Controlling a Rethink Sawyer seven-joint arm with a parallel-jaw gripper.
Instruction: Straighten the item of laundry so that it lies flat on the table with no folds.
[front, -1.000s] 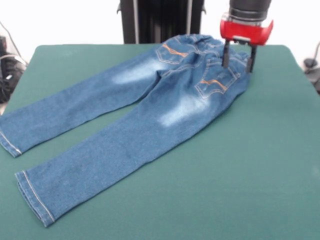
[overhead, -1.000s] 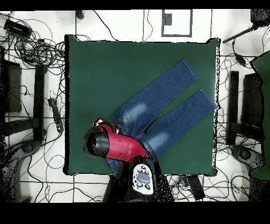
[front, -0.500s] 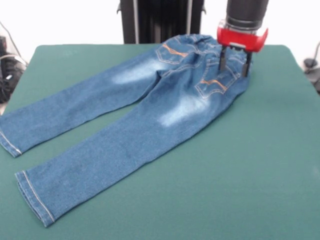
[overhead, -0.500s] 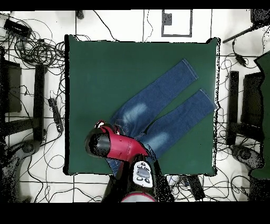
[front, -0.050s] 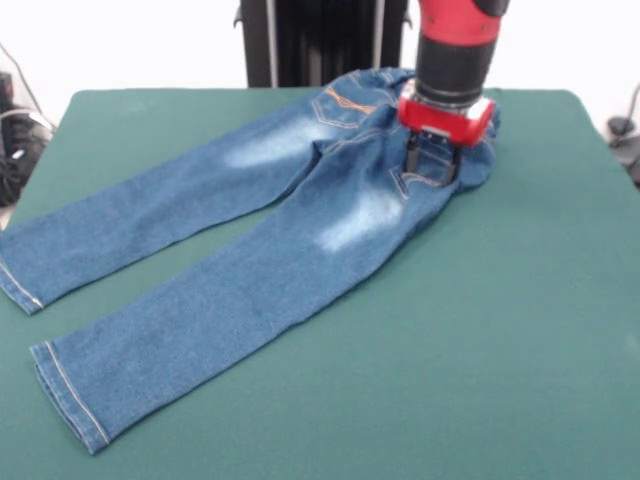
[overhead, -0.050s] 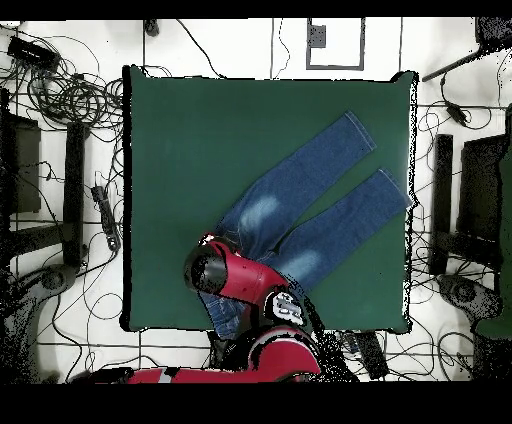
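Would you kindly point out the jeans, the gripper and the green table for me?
jeans (front, -0.050s: 250, 270): front view, on the nearer leg.
gripper (front, -0.050s: 432, 168): front view, between the fingers, down on the seat of the jeans.
table (front, -0.050s: 500, 340): front view, on bare green cloth.

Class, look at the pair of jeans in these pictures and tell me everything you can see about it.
The jeans are small, medium-blue denim with faded whitish patches on the seat and thighs, orange-stitched back pockets and pale hem stitching. They lie back-side up on the green table, waistband at the far edge, both legs spread apart and stretched diagonally toward the near left corner. They look mostly flat, with slight bunching at the waist. The red gripper presses down on the right back pocket.
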